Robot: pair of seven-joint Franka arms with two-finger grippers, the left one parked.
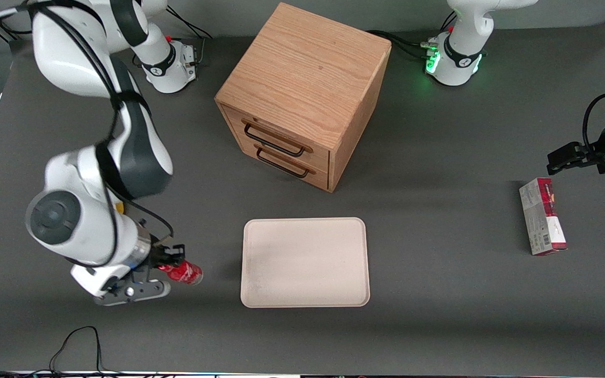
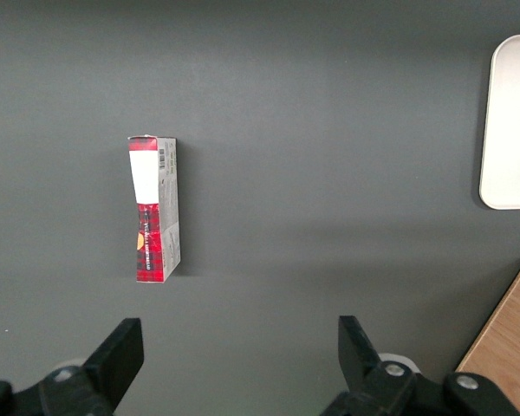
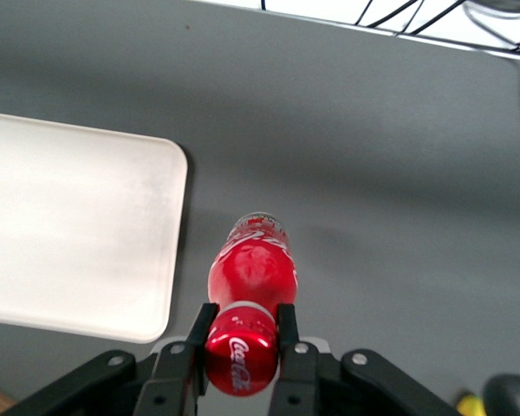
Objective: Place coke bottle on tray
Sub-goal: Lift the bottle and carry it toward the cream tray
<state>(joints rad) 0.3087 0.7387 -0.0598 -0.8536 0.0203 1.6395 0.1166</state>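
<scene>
Toward the working arm's end of the tabletop (image 1: 439, 325), as the front view shows it, the pincer (image 1: 168, 258) has the coke bottle (image 1: 183, 272) tipped over near-horizontal, base pointing at the tray (image 1: 305, 262), which lies near but apart from it, nearer the camera than the wooden drawer box (image 1: 302, 94); it seems lifted clear for carrying, well above the tabletop. From the right wrist view, the pincer (image 3: 243, 334) is closed tight on the bottle (image 3: 250, 286) just below its red cap (image 3: 237, 360), a hold that leaves the base free to go down first, with the tray (image 3: 69, 225) just beside it.
</scene>
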